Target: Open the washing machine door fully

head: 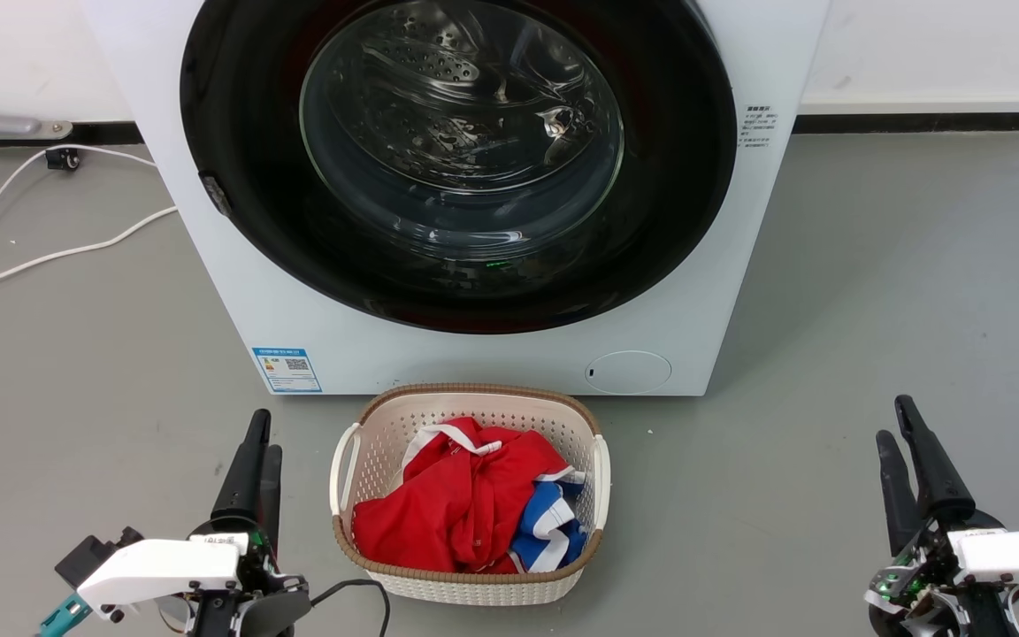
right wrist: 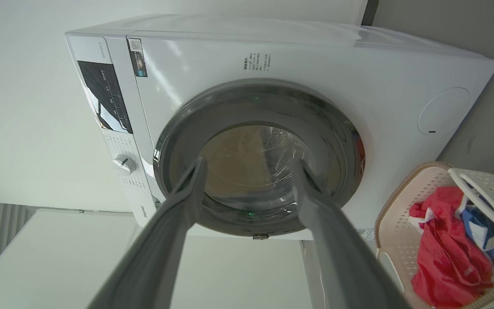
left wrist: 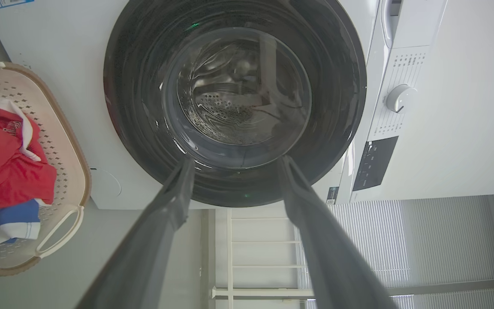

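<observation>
Left claw [head: 266, 432] and right claw [head: 892, 418] gape empty — washing machine door [head: 461, 159] shut, facing them.

grey floor [head: 916, 265], white wall [head: 916, 44]

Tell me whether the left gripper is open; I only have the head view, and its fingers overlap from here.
Observer: Open. The left wrist view shows the left gripper with its two fingers spread, nothing between them, pointing at the washing machine door.
Operator: And the right one?
Observer: Open and empty too. The right wrist view shows the right gripper aimed at the door's glass.
Operator: The machine's top is cut off for me.
Observer: The washing machine has a white dial and a dark display panel up there, above the door.
</observation>
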Robot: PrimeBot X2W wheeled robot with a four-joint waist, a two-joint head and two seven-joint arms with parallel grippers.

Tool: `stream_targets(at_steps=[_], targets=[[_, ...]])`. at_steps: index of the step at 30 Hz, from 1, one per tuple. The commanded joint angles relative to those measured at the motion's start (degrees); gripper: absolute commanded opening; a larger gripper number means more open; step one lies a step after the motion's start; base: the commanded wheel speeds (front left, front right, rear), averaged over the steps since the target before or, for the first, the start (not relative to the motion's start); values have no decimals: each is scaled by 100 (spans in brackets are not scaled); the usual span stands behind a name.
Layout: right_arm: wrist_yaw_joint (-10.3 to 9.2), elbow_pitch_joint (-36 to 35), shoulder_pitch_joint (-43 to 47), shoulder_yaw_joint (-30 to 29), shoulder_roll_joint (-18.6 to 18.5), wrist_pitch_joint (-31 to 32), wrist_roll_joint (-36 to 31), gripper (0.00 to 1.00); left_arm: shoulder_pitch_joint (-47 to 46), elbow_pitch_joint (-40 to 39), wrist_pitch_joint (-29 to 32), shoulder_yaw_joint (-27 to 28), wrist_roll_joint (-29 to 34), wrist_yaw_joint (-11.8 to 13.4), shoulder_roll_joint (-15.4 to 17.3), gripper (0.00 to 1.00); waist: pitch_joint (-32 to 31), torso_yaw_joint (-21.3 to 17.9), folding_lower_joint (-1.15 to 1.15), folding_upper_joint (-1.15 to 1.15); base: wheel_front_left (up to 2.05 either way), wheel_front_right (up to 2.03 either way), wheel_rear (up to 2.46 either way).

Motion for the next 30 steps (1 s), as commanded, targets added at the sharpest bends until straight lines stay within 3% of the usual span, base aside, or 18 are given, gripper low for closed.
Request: stream_targets(at_steps=[1,8,30], targets=[[4,-165,-58,34,-72,-75,-152,100,-102,-167,-71,-34,149,-8,23,100,1,2,0,0,0,0,0],[5,-283,-32,125,-171,-238,-722,100,-109,-294,-216,-122,841,-9,22,100,1,4,0,0,0,0,0],[8,-753,99,182,-258,-460,-3768,100,-76,-558,-677,-437,3350,181,18,100,-5,8,0,0,0,0,0]])
